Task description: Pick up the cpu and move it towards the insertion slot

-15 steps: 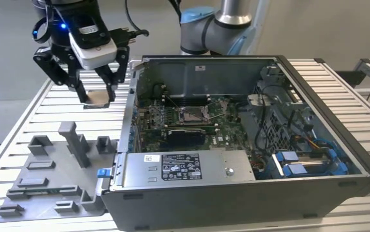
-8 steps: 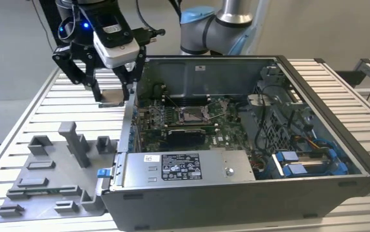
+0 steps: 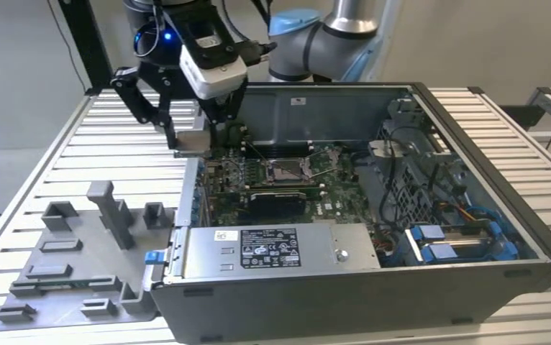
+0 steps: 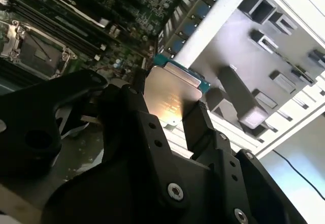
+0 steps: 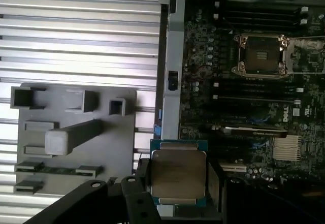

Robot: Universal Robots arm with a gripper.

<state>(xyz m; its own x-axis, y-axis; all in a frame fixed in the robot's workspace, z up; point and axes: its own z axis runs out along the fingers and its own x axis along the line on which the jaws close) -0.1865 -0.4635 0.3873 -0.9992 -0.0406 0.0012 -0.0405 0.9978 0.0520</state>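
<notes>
We see the hand [image 5: 177,179] closed on the cpu [image 5: 177,172], gripping its edges above the computer case's wall [image 3: 191,188], apart from the insertion slot [image 5: 260,55].

The cpu [image 5: 177,172] has a silvery metallic face with a teal-green rim (a warm glare in the second wrist view). The hand [image 4: 170,132] is black. The insertion slot [image 5: 260,55] is silver-framed on a dark green motherboard [image 5: 203,82]. The tray [image 3: 79,273] is grey; the ribbed surface [image 3: 55,158] is pale.
</notes>
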